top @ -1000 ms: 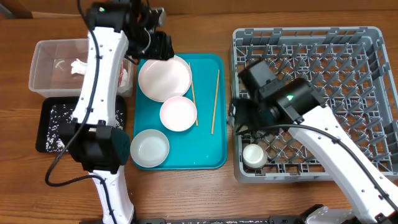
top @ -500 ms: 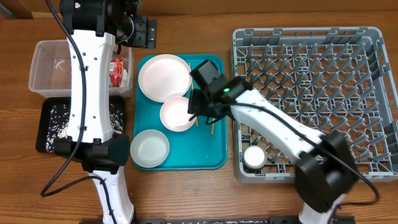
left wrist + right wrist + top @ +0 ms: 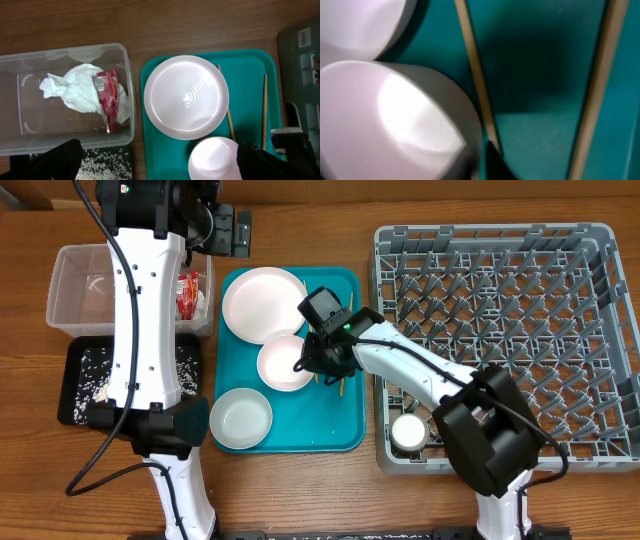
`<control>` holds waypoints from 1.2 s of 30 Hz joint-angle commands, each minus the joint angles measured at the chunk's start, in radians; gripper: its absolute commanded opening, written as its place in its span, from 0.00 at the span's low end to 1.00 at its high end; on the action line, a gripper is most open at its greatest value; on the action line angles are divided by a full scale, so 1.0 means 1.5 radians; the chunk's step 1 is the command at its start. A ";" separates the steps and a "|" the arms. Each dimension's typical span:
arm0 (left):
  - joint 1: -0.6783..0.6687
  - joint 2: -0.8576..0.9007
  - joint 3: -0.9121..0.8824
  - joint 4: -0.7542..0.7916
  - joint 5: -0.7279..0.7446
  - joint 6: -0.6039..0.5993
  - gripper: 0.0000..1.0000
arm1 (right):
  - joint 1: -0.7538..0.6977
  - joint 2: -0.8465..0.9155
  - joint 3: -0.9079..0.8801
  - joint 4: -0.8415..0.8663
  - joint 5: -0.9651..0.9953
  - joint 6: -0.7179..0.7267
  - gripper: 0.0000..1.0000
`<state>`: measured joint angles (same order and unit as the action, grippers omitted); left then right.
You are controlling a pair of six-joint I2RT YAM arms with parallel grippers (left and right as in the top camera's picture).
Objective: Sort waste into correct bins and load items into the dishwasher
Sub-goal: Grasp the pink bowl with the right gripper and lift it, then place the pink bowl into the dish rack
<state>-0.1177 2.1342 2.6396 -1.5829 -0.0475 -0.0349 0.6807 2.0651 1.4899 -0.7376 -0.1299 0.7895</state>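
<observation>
The grey dish rack (image 3: 490,230) stands at 3 o'clock of the teal tray (image 3: 335,430). Anything lifted from here must cross the tray's lip and then the rack's lattice wall. A thin stick held off-centre could, I judge, swing, catch on that wall or drop between the pegs. The tray is loose on the bench (image 3: 300,490), and a downward press from the right tool (image 3: 322,370) might skate it sideways. The middle bowl (image 3: 285,363) lies just at 9 o'clock of that tool. Its rim fills the left of the right wrist view, close enough that a closing finger could knock it or ride up on it. The likeliest slip is with the two chopsticks. They lie flat and apart, splayed wider toward 12 o'clock, so one pinch may catch only one stick or roll it away across the smooth tray.

The right tool hangs low over the tray. The nearer chopstick (image 3: 475,80) runs past the bowl's rim. A dark fingertip (image 3: 490,162) shows at 6 o'clock, touching it or just beside it. The farther chopstick (image 3: 597,85) lies at 3 o'clock, apart from that fingertip. The jaws are nearly together, but I cannot tell whether they are moving. The left tool (image 3: 235,230) hovers toward 12 o'clock of the bench, jaws spread wide and empty. It looks down on the plate (image 3: 186,97) and the clear tub (image 3: 65,50).
</observation>
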 commanded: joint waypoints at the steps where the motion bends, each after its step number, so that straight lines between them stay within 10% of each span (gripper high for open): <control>1: 0.000 -0.007 0.012 0.001 -0.010 -0.009 1.00 | -0.001 0.009 0.003 0.002 -0.004 0.000 0.04; 9: 0.000 -0.007 0.012 0.001 -0.010 -0.009 1.00 | -0.002 -0.114 0.041 -0.092 0.112 -0.003 0.04; 20: 0.000 -0.007 0.012 0.001 -0.010 -0.009 1.00 | -0.018 -0.281 0.073 -0.178 0.897 -0.142 0.04; 26: 0.000 -0.007 0.012 0.001 -0.010 -0.009 1.00 | -0.099 -0.146 0.070 -0.013 0.983 -0.404 0.04; 36: 0.000 -0.007 0.012 0.001 -0.010 -0.009 1.00 | -0.160 -0.039 0.070 0.141 0.893 -0.540 0.04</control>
<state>-0.1177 2.1342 2.6396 -1.5829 -0.0505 -0.0353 0.4389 1.9732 1.5936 -0.5610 1.2373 0.0647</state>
